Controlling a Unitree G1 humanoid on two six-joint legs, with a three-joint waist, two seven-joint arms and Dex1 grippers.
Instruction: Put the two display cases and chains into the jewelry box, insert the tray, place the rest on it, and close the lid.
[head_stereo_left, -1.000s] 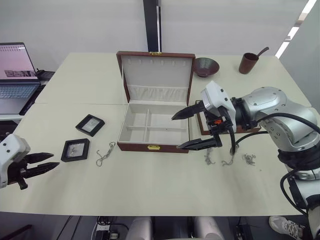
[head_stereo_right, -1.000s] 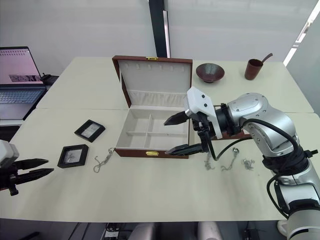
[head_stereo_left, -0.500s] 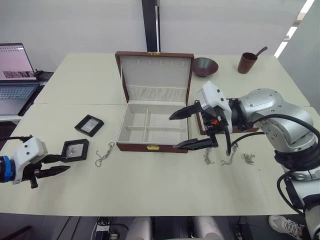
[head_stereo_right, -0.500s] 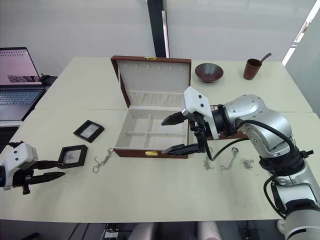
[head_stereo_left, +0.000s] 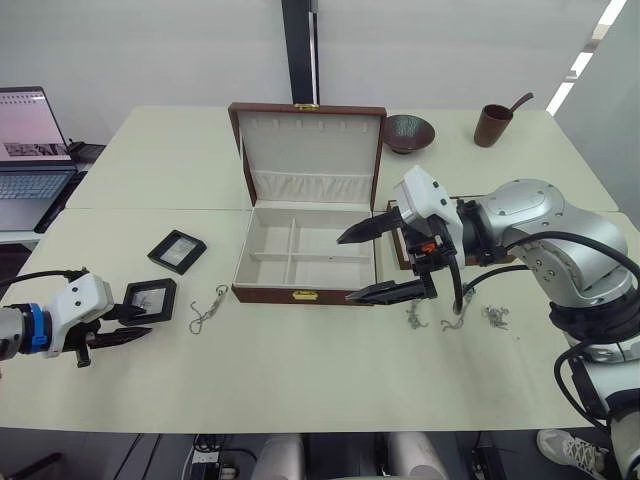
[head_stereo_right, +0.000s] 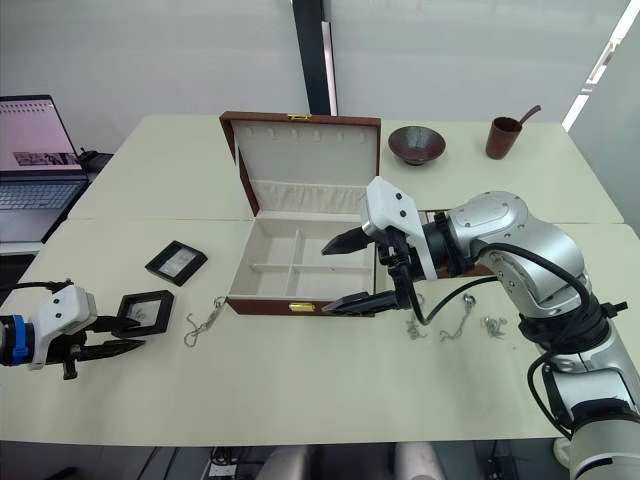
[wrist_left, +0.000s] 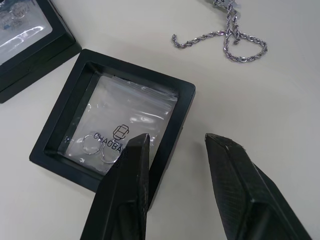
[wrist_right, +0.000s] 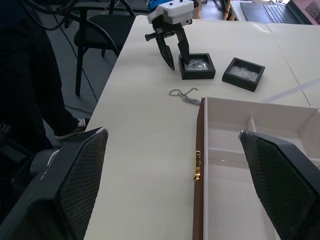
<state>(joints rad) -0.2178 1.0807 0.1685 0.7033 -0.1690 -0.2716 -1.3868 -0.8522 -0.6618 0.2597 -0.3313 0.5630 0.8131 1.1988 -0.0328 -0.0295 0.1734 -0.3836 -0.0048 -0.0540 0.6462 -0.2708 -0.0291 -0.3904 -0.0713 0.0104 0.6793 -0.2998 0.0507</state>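
The jewelry box (head_stereo_left: 300, 293) stands open mid-table with its lid (head_stereo_left: 312, 150) upright and its cream compartments bare. Two black display cases (head_stereo_left: 150, 298) (head_stereo_left: 179, 250) lie to its left, with one chain (head_stereo_left: 210, 306) beside them. More chains (head_stereo_left: 455, 315) lie right of the box. My left gripper (head_stereo_left: 127, 325) is open at the near case; in the left wrist view one finger (wrist_left: 131, 165) overlaps the case's (wrist_left: 115, 120) edge and the other is over bare table. My right gripper (head_stereo_left: 347, 268) hangs wide open over the box's right front corner. The tray (head_stereo_left: 399, 252) is mostly hidden behind it.
A laptop (head_stereo_left: 30, 150) sits at the far left. A dark bowl (head_stereo_left: 410, 132) and a brown cup (head_stereo_left: 495, 125) with a spoon stand at the back right. A chair (wrist_right: 100, 30) stands off the table's near edge.
My left gripper has travelled from the table's left edge rightward to the near display case. The right gripper has barely shifted.
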